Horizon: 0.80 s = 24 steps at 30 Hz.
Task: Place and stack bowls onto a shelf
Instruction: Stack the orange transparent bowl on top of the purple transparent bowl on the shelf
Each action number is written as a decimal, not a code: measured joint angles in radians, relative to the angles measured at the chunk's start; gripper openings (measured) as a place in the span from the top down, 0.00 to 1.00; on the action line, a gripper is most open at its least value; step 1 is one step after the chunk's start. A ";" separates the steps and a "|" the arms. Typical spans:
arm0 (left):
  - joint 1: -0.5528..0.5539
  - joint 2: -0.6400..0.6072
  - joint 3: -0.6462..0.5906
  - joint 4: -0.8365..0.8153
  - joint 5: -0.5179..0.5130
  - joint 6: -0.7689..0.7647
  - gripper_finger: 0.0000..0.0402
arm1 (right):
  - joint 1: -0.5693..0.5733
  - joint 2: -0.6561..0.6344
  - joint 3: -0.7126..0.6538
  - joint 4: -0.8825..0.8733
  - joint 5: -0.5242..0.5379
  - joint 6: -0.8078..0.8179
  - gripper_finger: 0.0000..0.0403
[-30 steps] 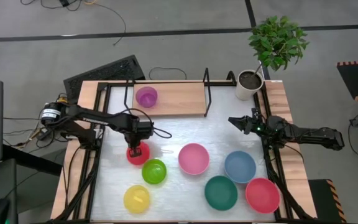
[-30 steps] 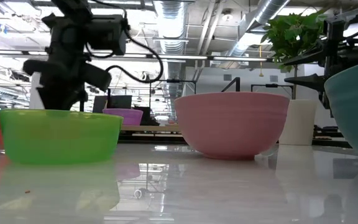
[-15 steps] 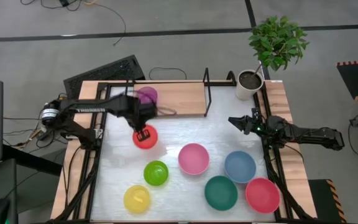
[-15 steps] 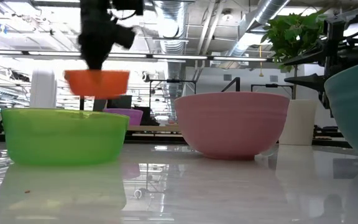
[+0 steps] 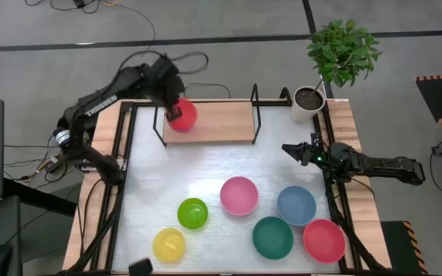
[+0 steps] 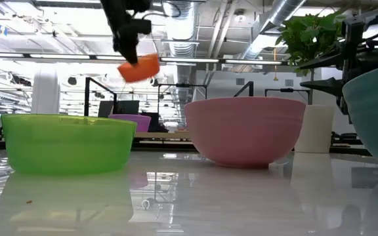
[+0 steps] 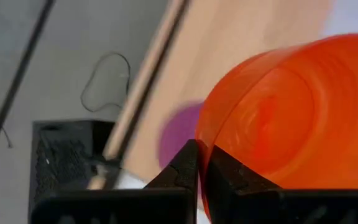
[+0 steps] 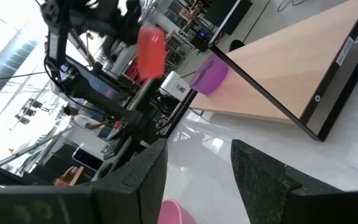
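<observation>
The left pincer (image 5: 172, 110) pinches the rim of the small round red plastic bowl (image 5: 183, 115), held aloft and tilted over the far-left end of the light wooden shelf (image 5: 221, 121), apparently for stacking onto the small purple plastic bowl (image 6: 129, 122) beneath. The right pincer (image 5: 293, 151) waits spread at the table's right edge.

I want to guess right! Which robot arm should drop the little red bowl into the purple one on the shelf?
The left. Its gripper already holds the small red bowl over the shelf, above the purple bowl. The right gripper waits open, empty, at the table's right edge.
</observation>
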 joint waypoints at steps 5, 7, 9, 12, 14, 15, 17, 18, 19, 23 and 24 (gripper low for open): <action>0.099 0.096 -0.002 -0.002 0.047 0.149 1.00 | -0.001 0.005 0.000 0.000 0.001 0.008 0.50; 0.118 0.142 -0.003 0.001 0.044 0.194 1.00 | -0.001 0.010 0.000 0.000 0.002 0.008 0.50; 0.129 0.183 -0.003 0.031 0.028 0.226 1.00 | -0.003 0.014 0.000 0.000 0.002 0.008 0.50; 0.145 0.236 -0.002 0.019 0.012 0.281 1.00 | -0.014 0.021 0.000 0.000 0.003 0.008 0.50; 0.152 0.263 -0.002 0.019 0.011 0.296 1.00 | -0.020 0.021 0.000 0.000 0.003 0.008 0.50; 0.154 0.273 -0.002 0.016 0.012 0.299 1.00 | -0.022 0.020 0.000 0.000 0.003 0.008 0.50; 0.155 0.285 -0.002 0.015 0.019 0.302 1.00 | -0.028 0.021 0.000 0.000 0.003 0.009 0.50; 0.155 0.288 -0.002 0.016 0.021 0.308 1.00 | -0.029 0.020 0.000 0.000 0.003 0.009 0.50; 0.154 0.288 -0.002 0.015 0.024 0.317 1.00 | -0.033 0.021 0.000 0.000 0.003 0.009 0.50; 0.153 0.288 -0.002 0.014 0.046 0.358 1.00 | -0.045 0.021 0.000 0.000 0.003 0.008 0.50; 0.153 0.288 -0.002 0.007 0.046 0.360 1.00 | -0.047 0.021 0.000 0.000 0.003 0.008 0.50</action>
